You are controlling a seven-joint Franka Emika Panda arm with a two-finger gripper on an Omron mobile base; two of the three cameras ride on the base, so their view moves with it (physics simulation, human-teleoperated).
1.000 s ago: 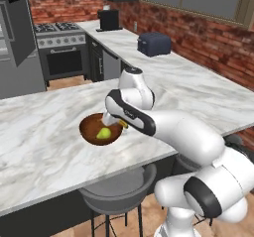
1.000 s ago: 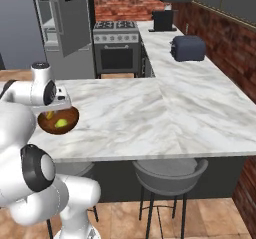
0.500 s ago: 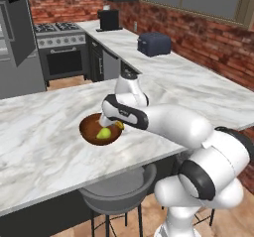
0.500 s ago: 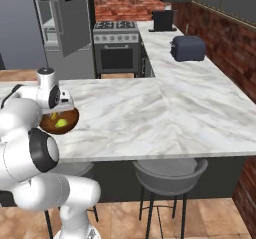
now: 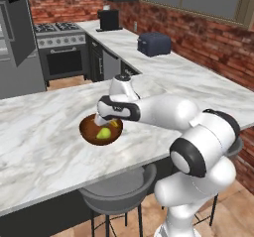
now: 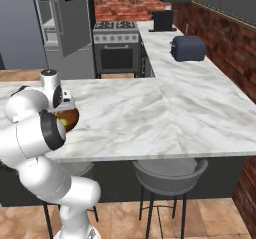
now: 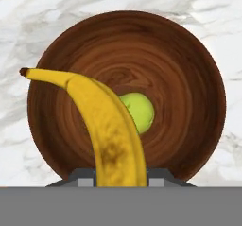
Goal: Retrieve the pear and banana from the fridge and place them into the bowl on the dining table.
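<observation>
The dark wooden bowl (image 7: 189, 55) sits on the white marble dining table (image 7: 47, 12), and the yellow-green pear (image 7: 139, 111) lies in its middle. My gripper (image 7: 119, 175) hangs right above the bowl, shut on the banana (image 7: 104, 126), which juts out over the bowl and partly covers the pear. In the left base view the gripper (image 5: 106, 119) is down at the bowl (image 5: 89, 130), with the pear (image 5: 104, 133) inside. The right base view shows the bowl (image 6: 70, 119) half hidden by my arm. The grey fridge (image 6: 30, 28) stands at the back with its door open.
A dark toaster (image 5: 154, 43) and a coffee machine (image 5: 109, 19) stand on the far counter beside the stove (image 5: 62, 52). Grey stools (image 5: 119, 191) are tucked under the table's near edge. Brick wall runs along the right.
My hand has drifted slightly left and lower over the bowl while the elbow swung round. The banana is still held and the pear has not moved.
</observation>
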